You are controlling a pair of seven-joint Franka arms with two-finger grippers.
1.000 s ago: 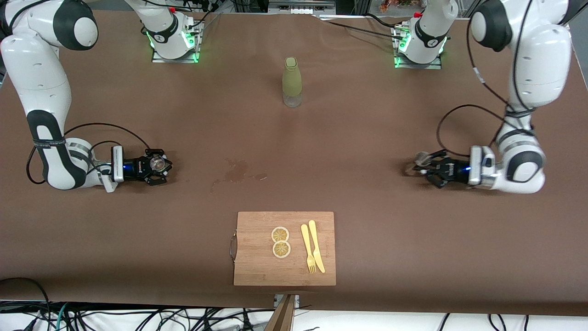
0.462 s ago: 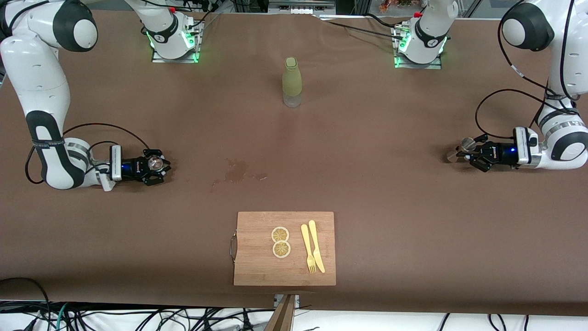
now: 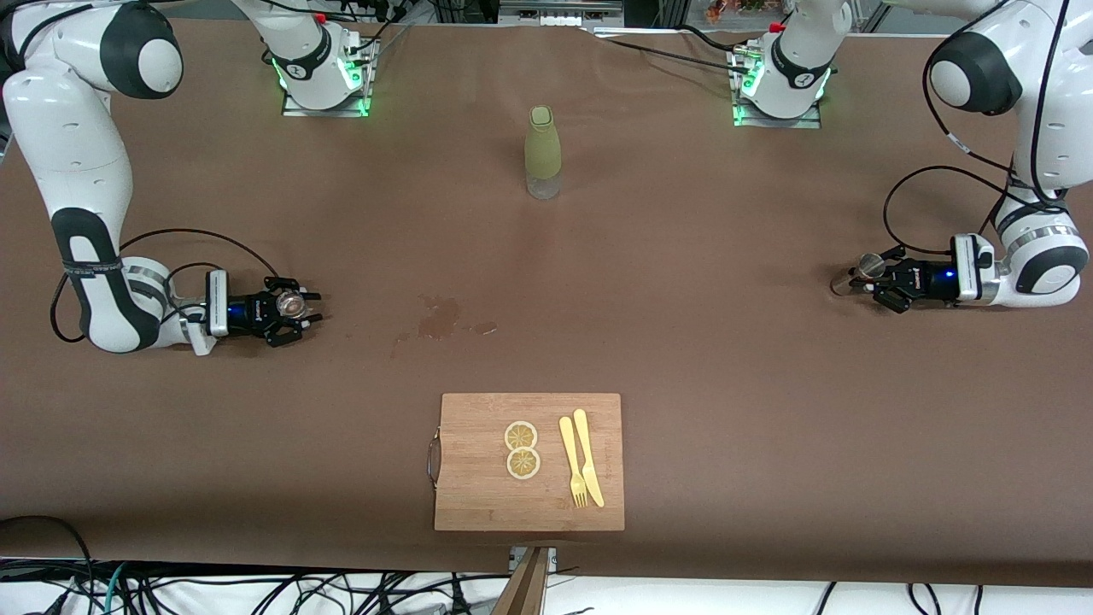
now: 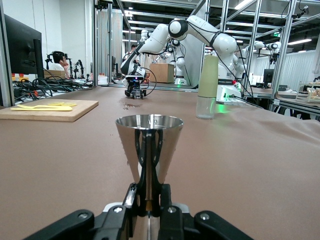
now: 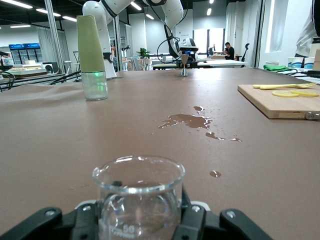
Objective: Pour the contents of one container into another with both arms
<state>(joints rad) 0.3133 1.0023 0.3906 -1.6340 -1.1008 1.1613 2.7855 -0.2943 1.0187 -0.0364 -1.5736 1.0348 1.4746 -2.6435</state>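
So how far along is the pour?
Likely past it: a wet spill marks the table, and each arm is at its own end. In hand: left gripper shut on the upright metal jigger; right gripper at the glass beaker, which stands on the table. Left: setting the jigger down, retreating.

Two pouring vessels stand at the table's ends.
A steel jigger point(image 4: 149, 150) stands upright at the left arm's end; a clear glass beaker point(image 5: 138, 196) at the right arm's end.
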